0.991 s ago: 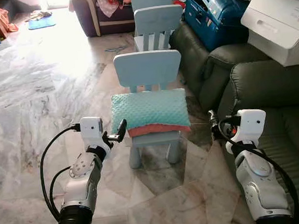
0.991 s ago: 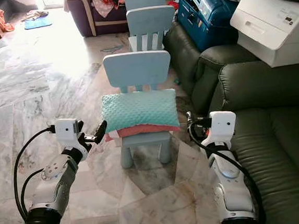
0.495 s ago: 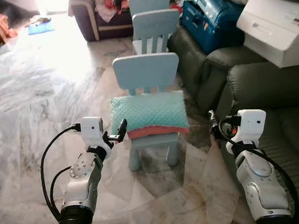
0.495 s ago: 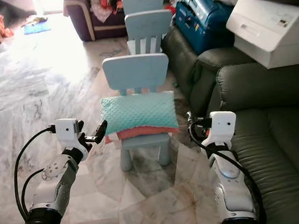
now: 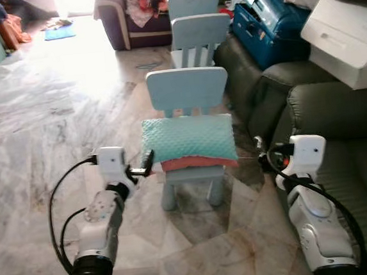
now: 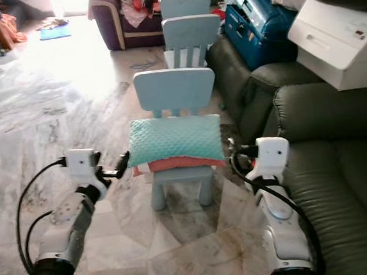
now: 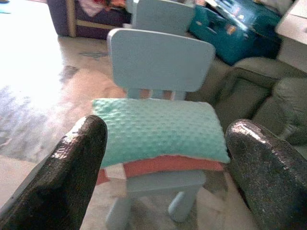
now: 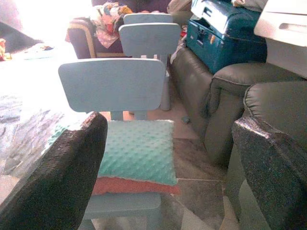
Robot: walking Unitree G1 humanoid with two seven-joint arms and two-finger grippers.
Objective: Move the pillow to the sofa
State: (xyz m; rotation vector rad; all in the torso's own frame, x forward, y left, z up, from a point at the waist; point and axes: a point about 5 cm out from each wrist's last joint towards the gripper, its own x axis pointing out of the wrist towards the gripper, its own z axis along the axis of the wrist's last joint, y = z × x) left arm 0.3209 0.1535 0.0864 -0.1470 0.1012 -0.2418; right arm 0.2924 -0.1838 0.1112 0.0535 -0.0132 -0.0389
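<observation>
Pillow: teal pillow (image 5: 187,138) with a dimpled cover lies flat on the seat of the near chair (image 5: 187,92), on top of a coral cushion (image 5: 195,163) whose edge shows under it. It is not yet lifted.

Sofa: dark green sofa (image 5: 338,108) stands to the robot's right of the chair, near it. Its seat next to the right arm looks free, while a white box (image 5: 344,30) and a blue case (image 5: 270,20) sit on it farther back.

Left gripper: left gripper (image 5: 146,161) is raised just beside the pillow's left end, not touching it. In the left wrist view its fingers (image 7: 72,172) are spread wide, with the pillow between them but farther off.

Right gripper: right gripper (image 5: 260,150) is raised just off the pillow's right end, in the gap between chair and sofa. Its fingers (image 8: 62,177) are also spread wide and hold nothing.

Handling: probably light, soft and squashy. The cover looks grippy rather than slick, and nothing about it seems fragile. It will likely sag if held at 1 point.

Hold: likely best taken at the 2 short ends, 1 gripper each, pinching the teal edge above the coral cushion.

Risk: a low pinch could catch the coral cushion too and drag it off the seat.
</observation>
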